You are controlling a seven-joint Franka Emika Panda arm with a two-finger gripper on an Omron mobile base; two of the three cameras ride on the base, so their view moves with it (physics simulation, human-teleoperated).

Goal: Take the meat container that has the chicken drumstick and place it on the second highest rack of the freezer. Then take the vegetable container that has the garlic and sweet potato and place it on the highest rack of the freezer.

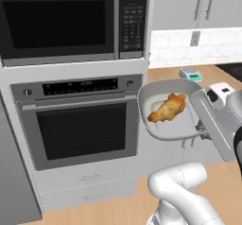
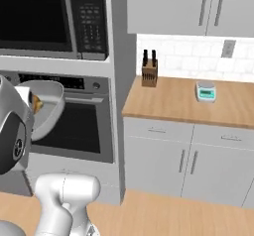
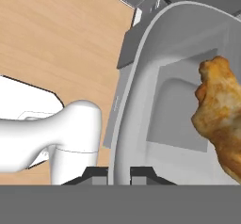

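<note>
Hand view: lumpy golden chicken drumstick in smooth grey rounded meat container.

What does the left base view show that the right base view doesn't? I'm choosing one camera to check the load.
Left base view alone: the golden orange-brown chicken drumstick seen whole inside the tilted pale grey container. Right base view alone: the wooden knife block on the wooden counter, and the lower grey cabinet doors. Both: the container, black microwave, built-in wall oven and small teal kitchen scale.
</note>
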